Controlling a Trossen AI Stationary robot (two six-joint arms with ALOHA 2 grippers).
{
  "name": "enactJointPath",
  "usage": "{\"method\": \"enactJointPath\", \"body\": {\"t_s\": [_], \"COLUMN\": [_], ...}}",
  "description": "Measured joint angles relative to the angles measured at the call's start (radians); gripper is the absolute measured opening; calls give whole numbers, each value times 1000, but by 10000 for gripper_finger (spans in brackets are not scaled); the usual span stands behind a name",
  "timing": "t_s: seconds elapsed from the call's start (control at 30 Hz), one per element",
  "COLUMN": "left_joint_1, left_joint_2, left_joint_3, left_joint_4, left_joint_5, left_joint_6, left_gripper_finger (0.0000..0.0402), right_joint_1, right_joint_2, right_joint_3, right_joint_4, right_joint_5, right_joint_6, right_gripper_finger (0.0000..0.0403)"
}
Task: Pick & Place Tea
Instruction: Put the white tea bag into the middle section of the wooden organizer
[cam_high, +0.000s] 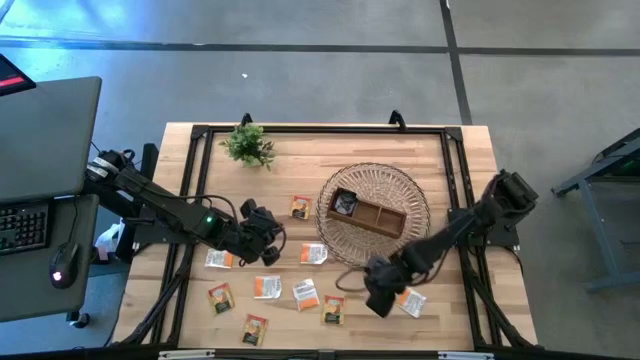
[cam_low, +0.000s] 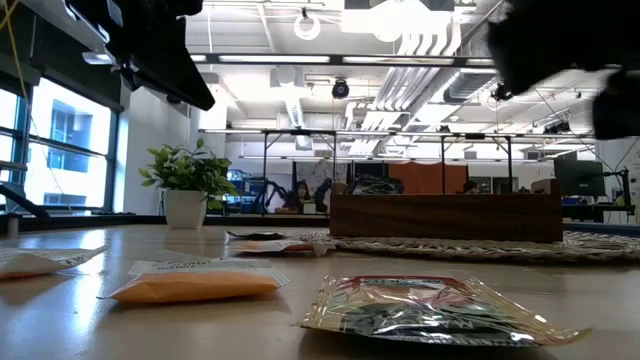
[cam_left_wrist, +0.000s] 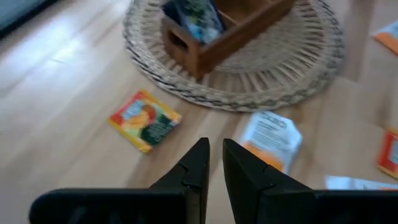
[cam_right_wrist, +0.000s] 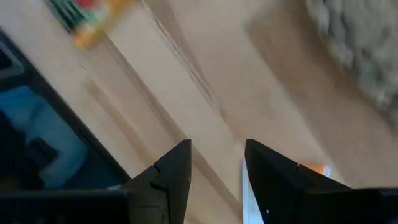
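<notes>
Working left to right from the wicker basket (cam_high: 374, 208): the left gripper (cam_high: 262, 232) hangs left of the basket, fingers nearly together w/ nothing between them. The right gripper (cam_high: 380, 290) sits just below the basket's near rim, fingers apart and empty, over bare wood.

Tea: one packet already lies in the end slot of the wooden tray (cam_high: 378, 215) inside the basket. The rest are scattered on the table left of and below the basket; the nearest are a white/orange packet (cam_high: 314, 254) by the rim, an orange packet (cam_high: 300, 207) left of the basket and a packet (cam_high: 411, 301) beside the right gripper.

You should probably open the left fingers wider, center over the white/orange packet, drop square, and pinch an edge, since flat foil may slide.
</notes>
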Motion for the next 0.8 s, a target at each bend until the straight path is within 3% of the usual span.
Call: {"method": "enactJointPath", "body": {"t_s": [0.2, 0.43, 0.63, 0.8], "left_joint_1": [0, 0, 0, 0], "left_joint_2": [0, 1, 6, 19], "left_joint_3": [0, 0, 0, -1], "left_joint_4": [36, 52, 69, 87], "left_joint_5": [49, 62, 42, 42], "left_joint_6": [0, 0, 0, 0], "left_gripper_finger": [44, 44, 44, 44], "right_joint_1": [127, 262, 301, 300], "right_joint_2": [-50, -57, -58, -58], "right_joint_3": [-41, -82, -130, -166], "right_joint_4": [2, -36, -42, -46], "right_joint_5": [113, 119, 113, 78], "right_joint_6": [269, 575, 727, 737], "right_gripper_finger": [149, 152, 152, 151]}}
